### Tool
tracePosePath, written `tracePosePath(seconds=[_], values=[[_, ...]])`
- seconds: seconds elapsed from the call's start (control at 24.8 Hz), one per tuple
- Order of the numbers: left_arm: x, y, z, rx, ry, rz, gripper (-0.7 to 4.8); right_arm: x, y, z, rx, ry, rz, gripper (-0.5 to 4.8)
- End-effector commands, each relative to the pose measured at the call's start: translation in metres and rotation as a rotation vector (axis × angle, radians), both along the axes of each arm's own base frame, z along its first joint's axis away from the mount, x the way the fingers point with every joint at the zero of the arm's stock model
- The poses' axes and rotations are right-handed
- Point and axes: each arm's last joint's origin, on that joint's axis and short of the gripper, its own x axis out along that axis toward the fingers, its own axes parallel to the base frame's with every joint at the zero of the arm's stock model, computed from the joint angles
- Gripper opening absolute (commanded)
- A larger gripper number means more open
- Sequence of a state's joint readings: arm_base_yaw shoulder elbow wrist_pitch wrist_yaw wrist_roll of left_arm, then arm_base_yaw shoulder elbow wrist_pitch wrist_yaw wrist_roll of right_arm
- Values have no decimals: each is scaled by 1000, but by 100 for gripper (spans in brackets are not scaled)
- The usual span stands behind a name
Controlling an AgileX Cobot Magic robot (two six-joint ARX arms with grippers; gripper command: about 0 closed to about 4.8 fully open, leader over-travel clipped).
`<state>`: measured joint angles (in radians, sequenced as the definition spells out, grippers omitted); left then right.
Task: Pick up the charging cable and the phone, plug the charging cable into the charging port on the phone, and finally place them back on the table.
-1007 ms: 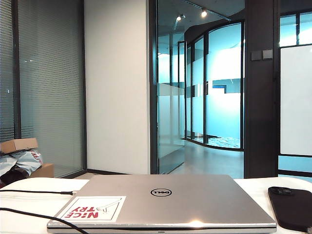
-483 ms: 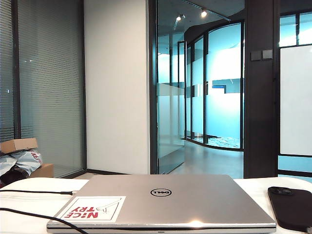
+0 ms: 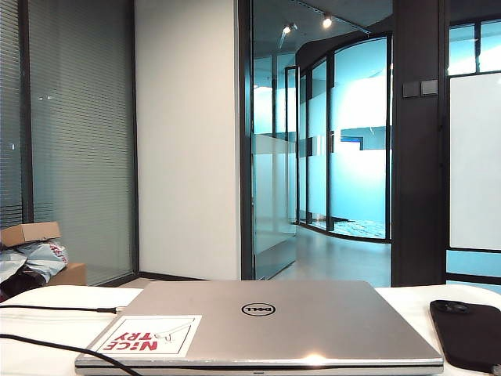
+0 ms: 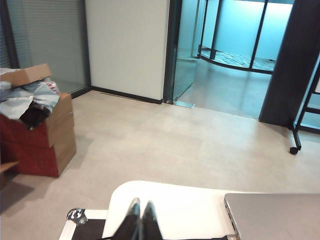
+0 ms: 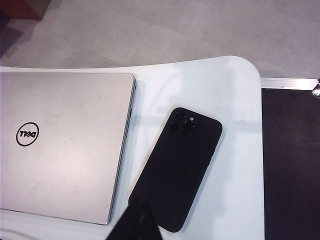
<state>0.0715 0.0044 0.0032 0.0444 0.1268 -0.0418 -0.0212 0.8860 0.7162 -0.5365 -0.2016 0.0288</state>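
phone (image 5: 177, 170) is lying camera-side up on the table (image 5: 235, 150), just beside the closed laptop (image 5: 60, 150), not touching it; right gripper (image 5: 136, 220) is hanging over the phone's near end with fingers clenched and holding nothing, likely staging for a pickup; left gripper (image 4: 138, 221) is sitting clenched and empty over the table's far-left corner, looking out at the floor and a cardboard box (image 4: 42, 135); two thin black cables (image 3: 55, 309) are running left of the laptop; can't tell which is the charging cable; neither pickup is showing yet

Office: glass partitions (image 3: 344, 133), laptop (image 3: 266, 321)
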Motion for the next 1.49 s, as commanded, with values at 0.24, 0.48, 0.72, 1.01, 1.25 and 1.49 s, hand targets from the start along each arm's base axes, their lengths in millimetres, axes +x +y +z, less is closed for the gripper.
tracePosePath(seconds=[0.24,0.48,0.72,1.01,1.25,1.49], values=[[0,-7,1,138,-20,-67,-6,1,0,3,1,-25,2,-8],[0,-7,1,113,-18,-67,-5,1,0,3,1,-25,2,-8],[0,-7,1,113,-18,-68,-5,1,0,3,1,-26,2,-8],[0,-7,1,113,-18,-68,-5,1,0,3,1,-26,2,-8],[0,-7,1,113,-18,-68,-5,1,0,3,-2,-27,0,-8],[0,-7,1,113,-18,-68,-5,-10,-4,8,-152,-160,-177,-8]])
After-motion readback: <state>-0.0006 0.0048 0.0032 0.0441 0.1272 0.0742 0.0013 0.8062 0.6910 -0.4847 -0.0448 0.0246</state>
